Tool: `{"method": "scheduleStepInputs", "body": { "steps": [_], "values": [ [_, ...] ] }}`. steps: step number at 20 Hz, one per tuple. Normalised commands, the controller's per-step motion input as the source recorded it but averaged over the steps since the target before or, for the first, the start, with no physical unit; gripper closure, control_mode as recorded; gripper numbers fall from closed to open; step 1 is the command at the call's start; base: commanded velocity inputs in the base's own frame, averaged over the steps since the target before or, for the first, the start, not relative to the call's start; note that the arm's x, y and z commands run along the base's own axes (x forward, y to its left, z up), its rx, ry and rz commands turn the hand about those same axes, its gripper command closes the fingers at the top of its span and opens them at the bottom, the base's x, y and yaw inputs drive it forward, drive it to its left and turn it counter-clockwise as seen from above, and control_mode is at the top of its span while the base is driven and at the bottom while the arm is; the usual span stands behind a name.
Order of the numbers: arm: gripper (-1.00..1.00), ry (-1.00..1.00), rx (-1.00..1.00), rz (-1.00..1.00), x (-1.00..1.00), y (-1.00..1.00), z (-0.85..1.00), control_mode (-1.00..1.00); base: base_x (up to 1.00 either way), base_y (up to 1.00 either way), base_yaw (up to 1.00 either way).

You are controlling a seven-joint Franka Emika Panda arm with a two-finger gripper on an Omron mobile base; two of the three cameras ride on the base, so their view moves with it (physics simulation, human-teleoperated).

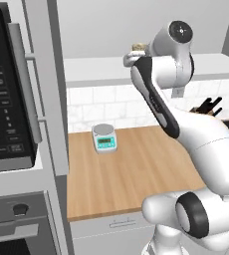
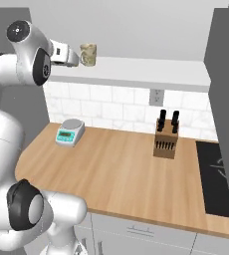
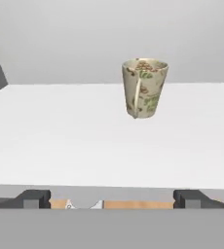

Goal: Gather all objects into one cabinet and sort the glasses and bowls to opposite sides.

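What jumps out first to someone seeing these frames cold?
The white arm reaching high, its tool level with the white cabinet shelf, just short of a beige patterned tumbler standing upright there. In the hand view the tool's tips are spread wide, the tumbler ahead and untouched. Below, on the wooden counter, sit a small kitchen scale and a knife block.

A white robot arm (image 1: 186, 144) reaches up toward a white shelf (image 1: 101, 69). Below, a small scale (image 1: 104, 138) sits on a wooden bench (image 1: 121, 174), beside a black microwave (image 1: 7, 89).
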Motion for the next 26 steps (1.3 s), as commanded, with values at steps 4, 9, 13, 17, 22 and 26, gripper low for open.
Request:
{"method": "scheduleStepInputs", "body": {
  "steps": [4, 9, 13, 17, 22, 26],
  "values": [
    [-1.00, -0.06, -0.43, -0.09, 0.42, -0.60, -0.42, -1.00, 0.00, 0.00, 0.00],
    [-1.00, 0.00, -0.06, -0.02, 0.08, 0.00, -0.03, -1.00, 0.00, 0.00, 0.00],
    [-1.00, -0.04, 0.00, -0.04, 0.66, 0.20, -0.02, -1.00, 0.00, 0.00, 0.00],
    [-1.00, -0.23, 0.05, -0.20, 0.81, 0.40, 0.00, -1.00, 0.00, 0.00, 0.00],
    [-1.00, -0.02, 0.00, -0.09, 0.16, 0.21, 0.00, -1.00, 0.00, 0.00, 0.00],
    [-1.00, 0.00, 0.00, -0.12, 0.23, -0.10, 0.00, -1.00, 0.00, 0.00, 0.00]
  ]
}}
